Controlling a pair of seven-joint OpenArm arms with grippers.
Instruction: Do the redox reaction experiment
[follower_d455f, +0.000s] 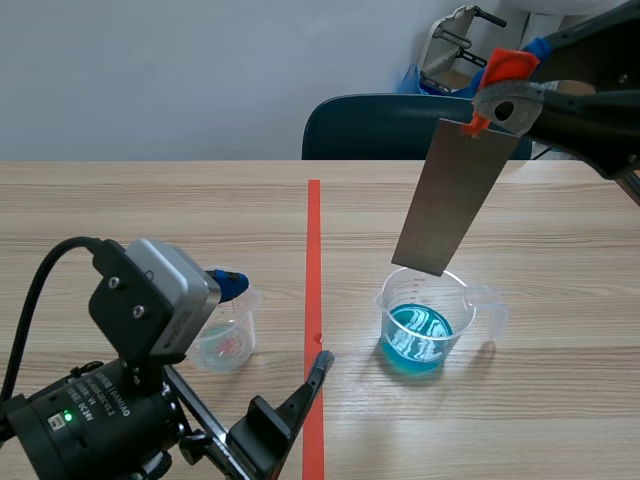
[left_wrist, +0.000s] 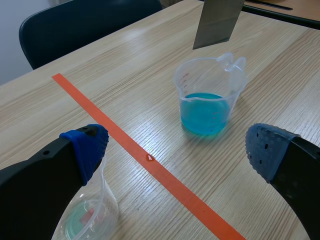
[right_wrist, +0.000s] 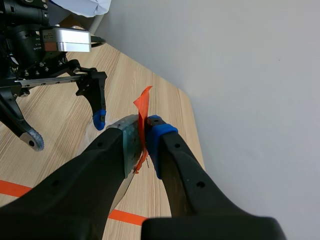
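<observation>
Closest to the lens sits the left arm (follower_d455f: 95, 420), well to the left of the blue-liquid beaker (follower_d455f: 424, 322); a white-printed label (follower_d455f: 105, 403) on its black body is too small to read, and its base is cut off by the frame. Its left tool (left_wrist: 175, 149) is spread wide and holds nothing, the beaker standing ahead of it beyond the gap between the fingers. One blue pad (left_wrist: 87, 147) hangs at the rim of a small beaker (follower_d455f: 226, 338), also left of the blue-liquid beaker; that small one is clear with faint greenish and red traces at the bottom, and whether the pad touches it cannot be told. Between the two beakers an orange tape line (follower_d455f: 314, 260) runs along the bench (follower_d455f: 150, 220). Red graduation marks on the blue-liquid beaker are unreadable. Above it hangs a metal strip (follower_d455f: 455, 195), tilted, with its lower edge just over the far rim and clear of the liquid. Up and to the right of the beaker, the right tool (right_wrist: 142, 131) is clamped on the strip's top end, where an orange tape tab (follower_d455f: 506, 66) is wrapped. Behind the beaker, past the bench's far edge, stands a dark chair (follower_d455f: 370, 125), partly hidden by the strip.
</observation>
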